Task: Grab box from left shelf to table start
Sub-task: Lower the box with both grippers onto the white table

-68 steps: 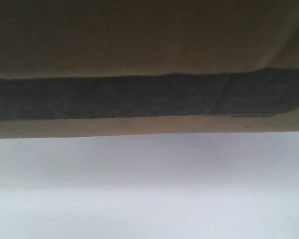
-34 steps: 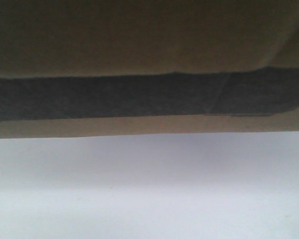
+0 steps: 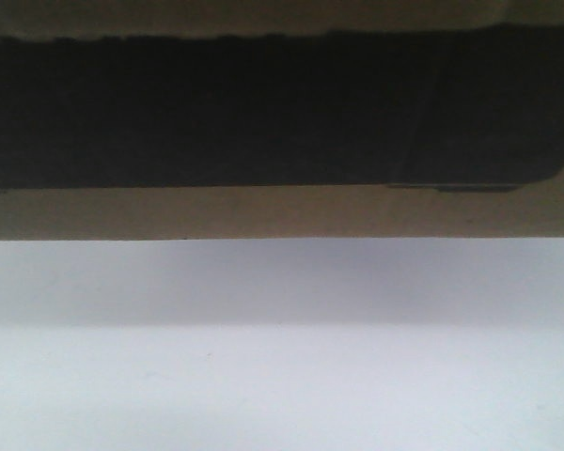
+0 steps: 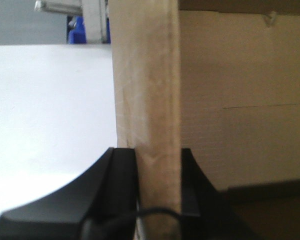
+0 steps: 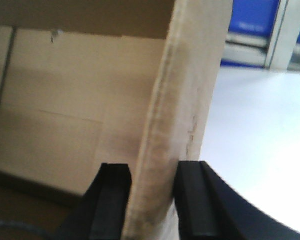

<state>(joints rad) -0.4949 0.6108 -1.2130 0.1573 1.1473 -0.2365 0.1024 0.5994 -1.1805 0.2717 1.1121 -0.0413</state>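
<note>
The left gripper [image 4: 157, 180] is closed on an upright cardboard wall of the box [image 4: 147, 100], one black finger [image 4: 121, 172] on the outer face and the other pressed to the inner face. The right gripper [image 5: 151, 192] pinches the opposite wall of the same box [image 5: 185, 100] in the same way, a dark finger on each side of the board. Both wrist views look into the open brown interior, where plain corrugated panels meet at a fold line.

In the front view the box [image 3: 263, 211] fills the upper half: a wide black printed band above a strip of bare brown card. No lettering can be read there. Its lower edge lies along the white tabletop [image 3: 282, 357], with a soft shadow just below; whether it touches cannot be told.

The tabletop [image 4: 45, 110] is smooth, plain and white on both sides of the box. Beyond its far edge stand blue bins [image 5: 252, 15] and pale upright posts [image 5: 279, 32], blurred; their number is unclear. One box, two grippers.
</note>
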